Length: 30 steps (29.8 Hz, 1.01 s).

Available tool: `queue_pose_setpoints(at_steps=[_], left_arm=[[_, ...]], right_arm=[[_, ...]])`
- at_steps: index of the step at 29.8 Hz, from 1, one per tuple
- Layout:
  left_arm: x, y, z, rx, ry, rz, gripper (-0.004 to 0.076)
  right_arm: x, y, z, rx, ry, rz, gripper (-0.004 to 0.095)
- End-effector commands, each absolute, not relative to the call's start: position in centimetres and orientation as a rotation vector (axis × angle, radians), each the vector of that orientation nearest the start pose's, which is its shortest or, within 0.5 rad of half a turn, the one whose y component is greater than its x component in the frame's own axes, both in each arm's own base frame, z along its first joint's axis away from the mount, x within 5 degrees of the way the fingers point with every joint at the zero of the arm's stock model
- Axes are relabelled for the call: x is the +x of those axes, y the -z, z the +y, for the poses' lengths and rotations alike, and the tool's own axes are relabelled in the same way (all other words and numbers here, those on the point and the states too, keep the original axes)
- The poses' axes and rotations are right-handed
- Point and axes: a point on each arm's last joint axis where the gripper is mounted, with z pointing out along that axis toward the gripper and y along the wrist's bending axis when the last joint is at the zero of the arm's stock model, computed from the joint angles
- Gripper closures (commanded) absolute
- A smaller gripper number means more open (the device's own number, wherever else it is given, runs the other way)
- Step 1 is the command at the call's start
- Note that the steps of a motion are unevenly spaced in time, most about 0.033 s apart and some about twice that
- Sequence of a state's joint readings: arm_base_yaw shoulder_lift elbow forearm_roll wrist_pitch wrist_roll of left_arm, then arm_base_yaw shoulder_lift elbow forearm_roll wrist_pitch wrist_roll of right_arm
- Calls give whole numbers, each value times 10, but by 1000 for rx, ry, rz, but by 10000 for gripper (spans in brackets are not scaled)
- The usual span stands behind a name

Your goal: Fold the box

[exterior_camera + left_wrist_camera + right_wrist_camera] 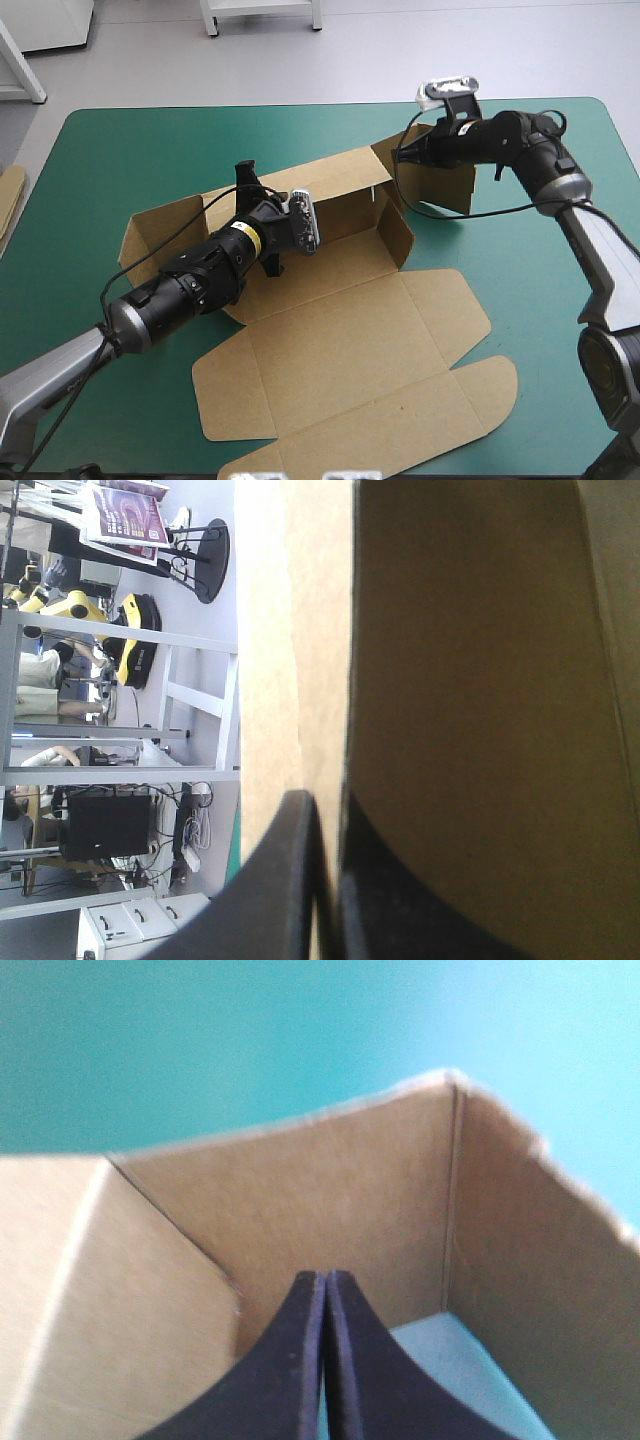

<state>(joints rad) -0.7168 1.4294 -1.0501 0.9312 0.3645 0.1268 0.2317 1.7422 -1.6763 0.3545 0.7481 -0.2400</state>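
A thin strip of spare brown board (10, 200) peeks in at the 9 o'clock edge of the teal-green counter (120, 150). The left arm (190, 285) comes in from the 7 o'clock corner. It lies low and nearly straight, pointing to 1 o'clock. The left pincer (245, 175) (322, 800) is pinching the top of the back wall of the brown cardboard box (340, 330) (480, 680), with the board caught between its black fingers (285, 880).

The box sits in the middle of the counter. Its walls stand up on the far side, and its wide lid lies flat toward 5 o'clock. The right arm (545, 165) comes in from 3 o'clock and bends at the elbow, with its wrist pointing to 9 o'clock. The right pincer (403, 153) (326, 1278) is clenched tight, with no board seen between its fingers. Its tip points at a standing wall (330, 1190) in the box's 2 o'clock corner.
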Motion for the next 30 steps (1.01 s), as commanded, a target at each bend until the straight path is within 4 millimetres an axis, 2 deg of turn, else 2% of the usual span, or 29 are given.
queue_pose_setpoints(at_steps=[1, 4, 8, 15, 21, 30], left_arm=[[255, -319, -193, 1411, -399, 1531, 733], [255, -319, -193, 1411, -398, 1530, 733], [255, -319, -193, 1410, -398, 1530, 733], [255, -319, -193, 1409, -394, 1528, 733], [255, -319, -193, 1409, -395, 1529, 733], [255, -319, -193, 1409, -395, 1529, 733]], right_arm=[[378, -432, 110, -340, -417, 2049, 921], [381, -452, 110, -332, -405, 2015, 921], [392, -464, 114, -336, -422, 2013, 921], [419, -454, 121, -353, -439, 2103, 921], [434, -448, 125, -351, -436, 2102, 921], [451, -423, 127, -347, -437, 2159, 921]])
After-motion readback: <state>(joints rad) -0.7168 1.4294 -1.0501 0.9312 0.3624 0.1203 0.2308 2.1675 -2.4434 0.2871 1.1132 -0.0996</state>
